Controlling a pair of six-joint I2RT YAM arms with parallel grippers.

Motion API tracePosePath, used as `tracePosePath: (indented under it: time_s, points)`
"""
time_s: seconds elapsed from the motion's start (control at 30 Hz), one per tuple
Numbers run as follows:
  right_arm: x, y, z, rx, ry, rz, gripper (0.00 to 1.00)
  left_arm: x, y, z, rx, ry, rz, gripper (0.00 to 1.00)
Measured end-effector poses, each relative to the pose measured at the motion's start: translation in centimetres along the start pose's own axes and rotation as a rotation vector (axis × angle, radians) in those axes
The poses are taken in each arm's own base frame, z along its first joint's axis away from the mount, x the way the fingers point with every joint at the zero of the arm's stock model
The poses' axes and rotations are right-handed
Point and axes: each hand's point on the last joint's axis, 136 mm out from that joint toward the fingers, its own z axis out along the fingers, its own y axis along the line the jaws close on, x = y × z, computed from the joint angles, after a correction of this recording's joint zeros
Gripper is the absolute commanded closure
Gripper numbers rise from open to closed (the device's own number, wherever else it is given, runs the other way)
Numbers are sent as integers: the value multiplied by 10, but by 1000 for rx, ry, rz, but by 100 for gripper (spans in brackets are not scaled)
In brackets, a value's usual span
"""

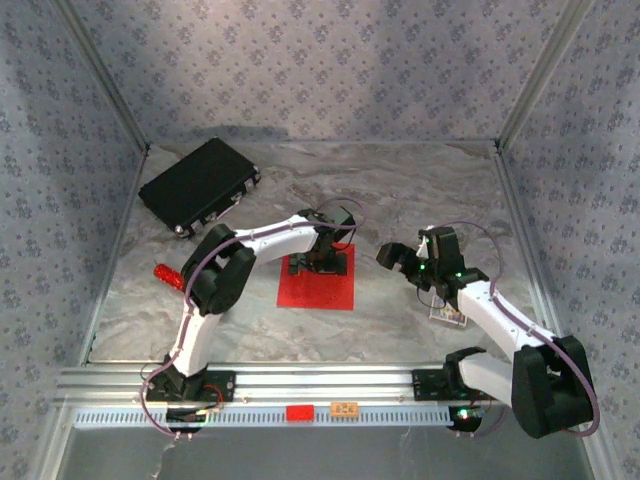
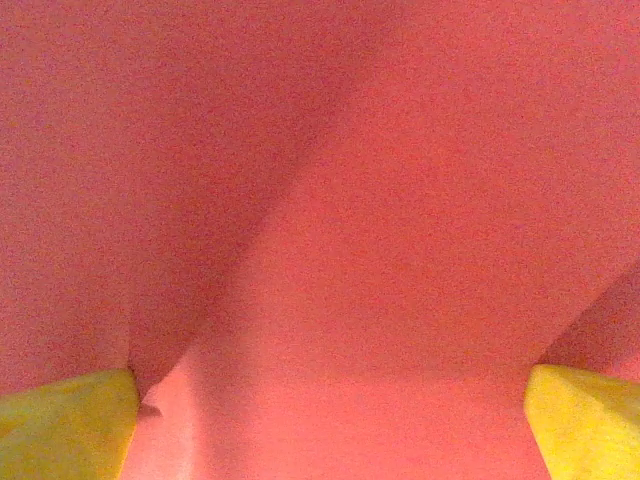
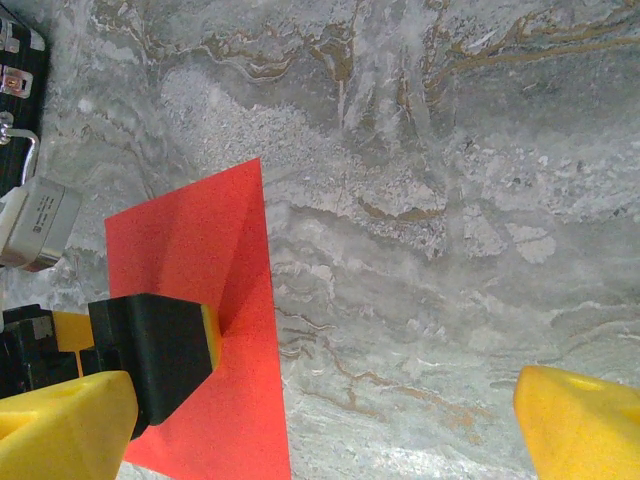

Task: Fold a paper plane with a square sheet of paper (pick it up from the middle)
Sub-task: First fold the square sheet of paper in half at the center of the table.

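Two arms are working the marble table, and I'm calling this from the overhead view. The left arm reaches in to the middle, while the right arm bends in from about four o'clock. The black case lies flat out at ten o'clock, well apart from everything else.

The square sheet of paper lies flat at the table's centre, with no crease that I can make out. The left gripper is down over its twelve o'clock half with the jaws spread wide. On its wrist camera the yellow fingertips sit in the lower corners with plain red paper between them. Nothing is pinched, and I cannot tell whether the tips touch.

The right gripper hangs at three o'clock of the sheet, off the paper, jaws wide and empty above bare marble.

A small red round object lies at nine o'clock beside the left arm. A tiny red block sits on the rail at six o'clock.
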Motion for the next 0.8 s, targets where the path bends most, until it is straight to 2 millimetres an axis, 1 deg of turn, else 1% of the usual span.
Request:
tracePosePath:
  time_s: [0.4, 0.57, 0.67, 0.8]
  points:
    - [-3, 1, -1, 4, -6, 0, 2, 0, -1, 0, 2, -2, 1, 6]
    - [-4, 3, -2, 2, -9, 2, 2, -1, -5, 0, 12, -11, 12, 17]
    - [-4, 3, -2, 2, -8, 6, 1, -2, -5, -1, 17, -25, 20, 27]
    - [-7, 4, -5, 18, -7, 18, 1, -2, -3, -1, 17, -40, 28, 37]
